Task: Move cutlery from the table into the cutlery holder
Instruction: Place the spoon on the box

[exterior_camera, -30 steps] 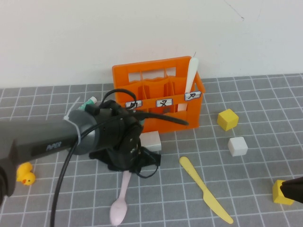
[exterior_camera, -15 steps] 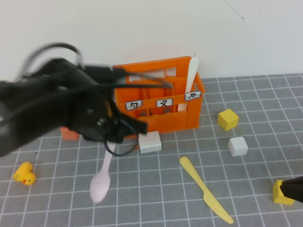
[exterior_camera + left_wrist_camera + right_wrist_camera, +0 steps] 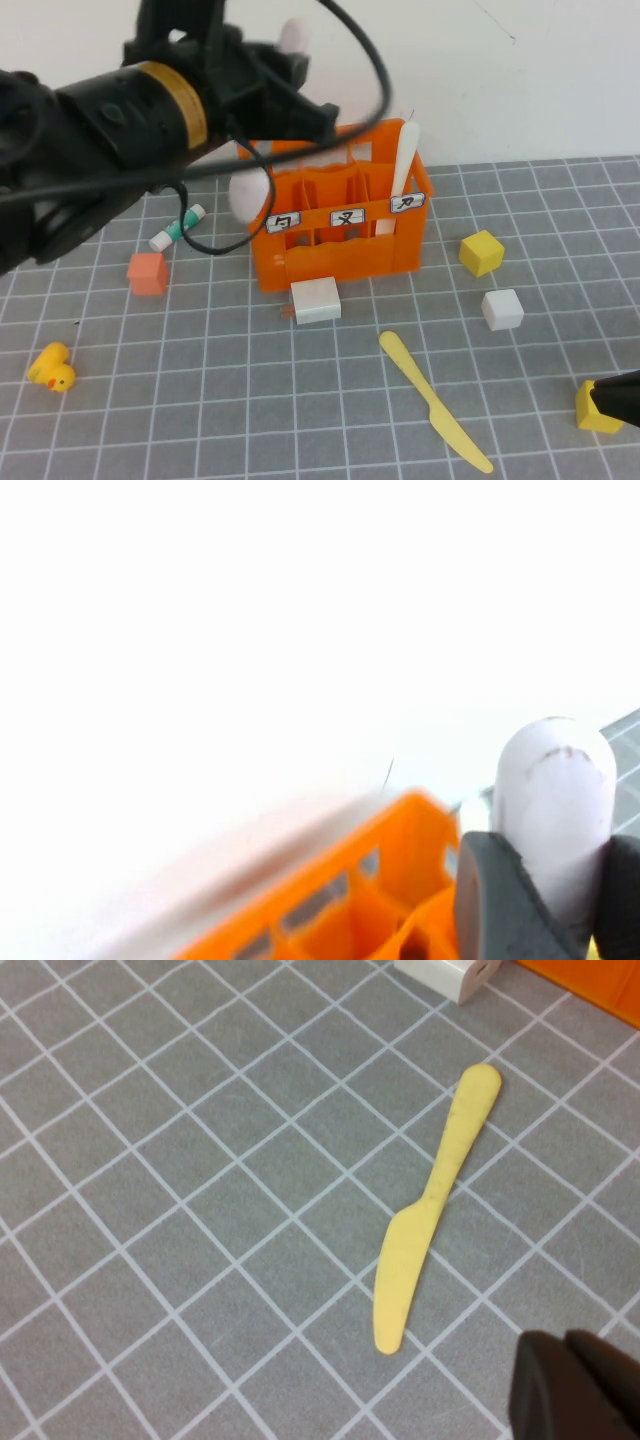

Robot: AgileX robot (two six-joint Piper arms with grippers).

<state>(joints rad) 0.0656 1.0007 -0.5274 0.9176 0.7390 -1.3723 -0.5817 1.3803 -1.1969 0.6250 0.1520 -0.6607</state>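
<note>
The left claw (image 3: 275, 75) is seen high above the left end of the orange crate (image 3: 345, 240), carried on a thick dark arm that reaches in from the left edge of the high view. It is closed on a pale pink spoon (image 3: 250, 190), gripped near the handle; the rounded handle tip (image 3: 556, 780) stands up between two dark fingers (image 3: 500, 900) in the left wrist view. In the high view the spoon's long axis runs roughly up and down, slightly tilted, with the bowl hanging lowest, just at the crate's left rim. Whether the bowl is over a compartment or just outside the left wall cannot be told. The coming move is judged to turn on this relation: the spoon has to be brought directly above an open compartment and lowered bowl first. Further right, a white knife (image 3: 404, 160) already stands upright in the crate's right compartment. In front of the crate a small white block (image 3: 316, 299) lies on the grey bench (image 3: 200, 400). Right of that, a yellow knife (image 3: 432, 413) lies flat on the bench, its long axis running diagonally from near the crate out toward the front right corner. The right claw (image 3: 618, 397) rests shut and empty at the far right edge, beside a yellow cube (image 3: 596, 410); this arm is the nearer one to the yellow knife.
</note>
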